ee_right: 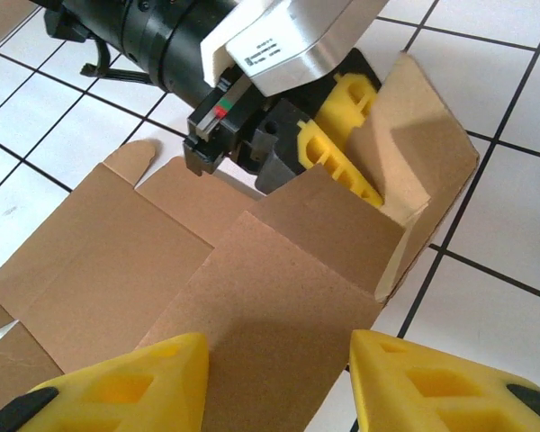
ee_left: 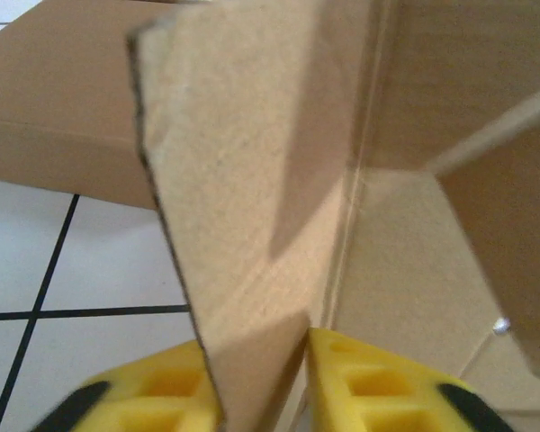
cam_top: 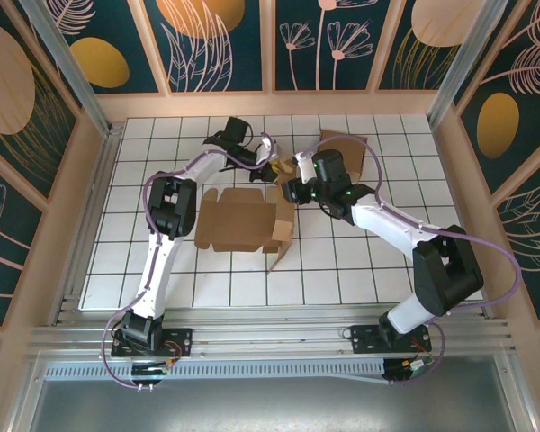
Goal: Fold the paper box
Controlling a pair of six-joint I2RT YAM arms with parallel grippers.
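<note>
The paper box is a brown cardboard blank lying partly unfolded mid-table, its right end raised. My left gripper is closing on an upright flap of it, the thin card between the yellow fingers. In the right wrist view those fingers reach into the raised corner behind an upright wall. My right gripper hangs open just above a flat flap, one finger on each side. From above, both grippers meet at the box's far right end, the left and the right.
A second piece of brown card lies at the back right, behind the right wrist. A raised wooden rim bounds the white gridded table. The box's left part lies flat on the tiles.
</note>
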